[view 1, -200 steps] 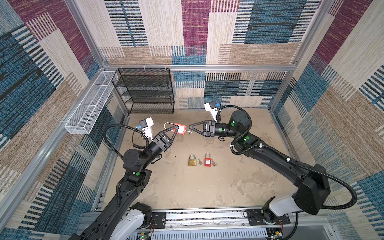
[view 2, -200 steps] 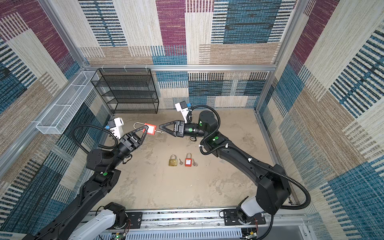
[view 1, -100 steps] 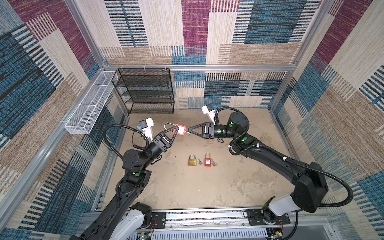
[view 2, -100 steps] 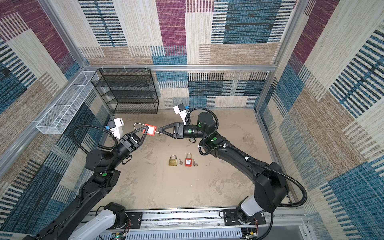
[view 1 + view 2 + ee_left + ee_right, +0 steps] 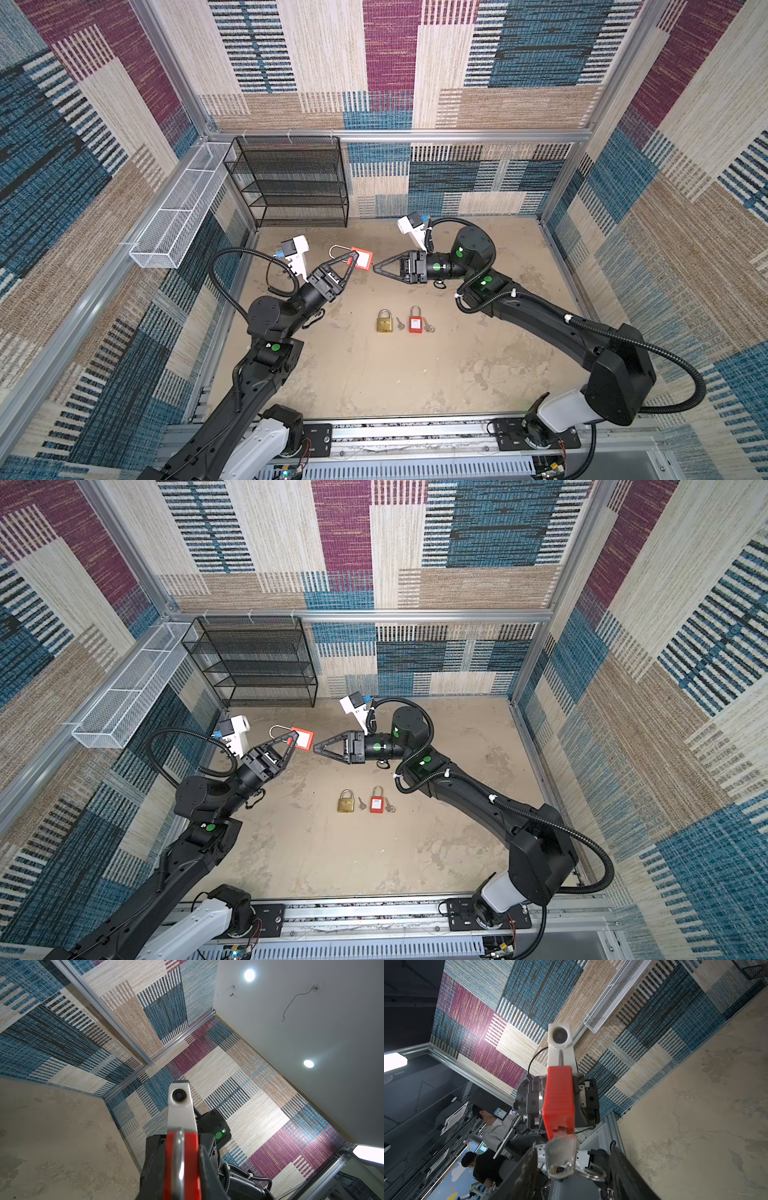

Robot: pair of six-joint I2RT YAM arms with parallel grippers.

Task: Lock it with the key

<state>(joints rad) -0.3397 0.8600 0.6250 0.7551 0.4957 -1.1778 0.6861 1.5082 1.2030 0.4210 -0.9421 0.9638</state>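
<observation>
The red padlock [image 5: 362, 260], with its steel shackle and white label, is up in the air over the back-left part of the mottled sandy floor [image 5: 374, 374]. The left gripper [image 5: 353, 261] is clenched on its body, and the shackle sticks out on the side away from the other arm. A flat silver key [image 5: 560, 1152] pokes out of the lock's bottom end, with a thin metal ring [image 5: 591, 1172] hanging from it.

From where I stand, the right gripper [image 5: 376, 269] meets it nose to nose, just beside that keyed end. Its black fingers [image 5: 525, 1174] stand apart on either side of the key head with a gap on both sides, grasping nothing.

Down on the floor, well apart from the raised pair, 2 more locks sit side by side: a brass padlock [image 5: 385, 322] and a red-bodied lock [image 5: 414, 323]. A loose key [image 5: 400, 323] lies between them, and a second loose key [image 5: 429, 328] lies just beside the red-bodied lock.

A black wire-mesh shelf [image 5: 291, 183] stands against the back wall, and a long white mesh basket [image 5: 174, 228] runs along the left wall.
</observation>
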